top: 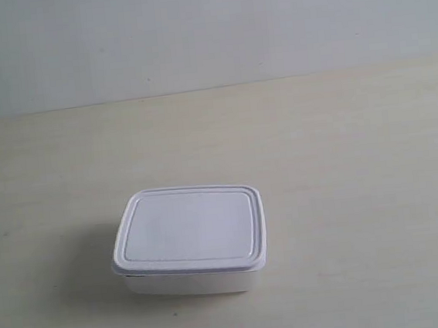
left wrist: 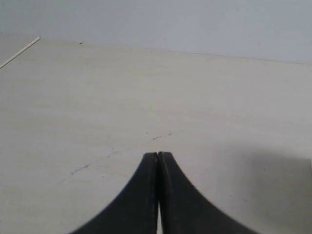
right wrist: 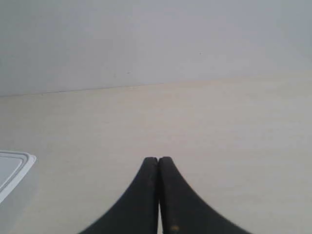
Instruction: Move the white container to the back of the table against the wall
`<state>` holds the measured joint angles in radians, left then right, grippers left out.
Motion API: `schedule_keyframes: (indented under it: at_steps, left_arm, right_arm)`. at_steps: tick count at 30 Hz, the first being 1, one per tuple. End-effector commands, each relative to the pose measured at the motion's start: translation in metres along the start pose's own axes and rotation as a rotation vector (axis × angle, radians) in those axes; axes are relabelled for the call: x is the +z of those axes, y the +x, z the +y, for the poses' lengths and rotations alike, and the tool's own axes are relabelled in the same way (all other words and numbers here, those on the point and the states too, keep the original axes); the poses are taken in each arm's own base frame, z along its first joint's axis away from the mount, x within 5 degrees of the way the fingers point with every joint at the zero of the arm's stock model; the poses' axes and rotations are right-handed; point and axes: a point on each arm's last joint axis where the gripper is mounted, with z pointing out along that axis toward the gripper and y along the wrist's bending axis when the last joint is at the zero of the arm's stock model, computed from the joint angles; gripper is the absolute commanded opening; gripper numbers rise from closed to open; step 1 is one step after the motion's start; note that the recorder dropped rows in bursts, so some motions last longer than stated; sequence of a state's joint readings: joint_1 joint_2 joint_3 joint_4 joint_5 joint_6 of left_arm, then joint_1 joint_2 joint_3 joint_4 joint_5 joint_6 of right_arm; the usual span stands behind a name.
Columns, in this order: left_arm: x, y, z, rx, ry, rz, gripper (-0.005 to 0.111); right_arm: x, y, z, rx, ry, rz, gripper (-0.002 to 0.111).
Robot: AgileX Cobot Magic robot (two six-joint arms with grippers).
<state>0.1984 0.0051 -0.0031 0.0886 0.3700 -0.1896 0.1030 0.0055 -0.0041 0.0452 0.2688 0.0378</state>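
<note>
The white container, lidded and upright, stands on the cream table in the near half of the exterior view, well short of the pale wall. No arm shows in that view. In the right wrist view a corner of the container sits at the picture's edge, apart from my right gripper, whose black fingertips are pressed together on nothing. My left gripper is shut too, with only bare table and the wall ahead of it; the container is out of that view.
The table meets the wall along a straight line. A few small dark specks mark the wood ahead of the left gripper. A table edge shows at the corner of the left wrist view.
</note>
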Motion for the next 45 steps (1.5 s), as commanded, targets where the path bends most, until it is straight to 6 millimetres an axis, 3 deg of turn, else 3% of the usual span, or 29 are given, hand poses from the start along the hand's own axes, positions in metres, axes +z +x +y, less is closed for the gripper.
schedule_keyframes:
  at_steps: [1, 15, 18, 26, 35, 39, 45]
  left_arm:
    - [0.0, 0.0, 0.0, -0.007, 0.001, -0.012, 0.0]
    - [0.0, 0.0, 0.0, -0.007, 0.001, -0.008, 0.0]
    - [0.001, -0.014, -0.002, -0.006, -0.003, 0.022, 0.0]
    - [-0.005, -0.092, -0.01, -0.007, 0.007, -0.039, 0.0]
    - [0.002, -0.201, -0.022, -0.011, 0.019, -0.146, 0.0]
    - [0.0, -0.238, -0.026, -0.013, 0.028, -0.219, 0.0]
    - [-0.014, -0.257, -0.028, -0.015, 0.037, -0.294, 0.0]
  right_arm:
    - [0.0, 0.0, 0.0, 0.001, -0.003, -0.013, 0.0]
    - [0.004, 0.001, 0.001, -0.001, -0.008, 0.052, 0.0]
    - [0.005, -0.013, 0.006, -0.016, -0.066, 0.129, 0.0]
    - [0.007, -0.094, 0.031, -0.063, -0.265, 0.125, 0.0]
    - [0.035, -0.194, 0.071, -0.082, -0.41, 0.063, 0.0]
    - [0.041, -0.22, 0.081, -0.073, -0.433, 0.028, 0.0]
    - [0.039, -0.237, 0.083, -0.063, -0.438, -0.025, 0.0]
